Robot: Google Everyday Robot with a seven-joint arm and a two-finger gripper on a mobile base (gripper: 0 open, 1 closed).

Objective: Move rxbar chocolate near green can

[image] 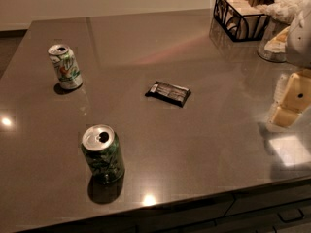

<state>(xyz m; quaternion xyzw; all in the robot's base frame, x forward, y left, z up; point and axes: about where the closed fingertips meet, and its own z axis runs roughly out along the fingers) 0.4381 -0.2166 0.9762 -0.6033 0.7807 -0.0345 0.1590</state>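
Items, 5 on glossy grey-brown stone countertop [204, 149].
1) gripper [287, 106], cream-coloured, hard-shelled: right edge of view, well above counter; clenched or released, can't tell.
2) rxbar chocolate [168, 92], flat rect. bar, glossy black wrapper w/ pale label end: lying flat mid-counter, well left of gripper.
3) green can [102, 153], dark green w/ pale swirls, silver top: upright, further left & nearer front edge, well apart from bar.
4) white can [65, 66], green/red print: upright, far left.
5) black wire basket [240, 16]: beyond gripper, back right.
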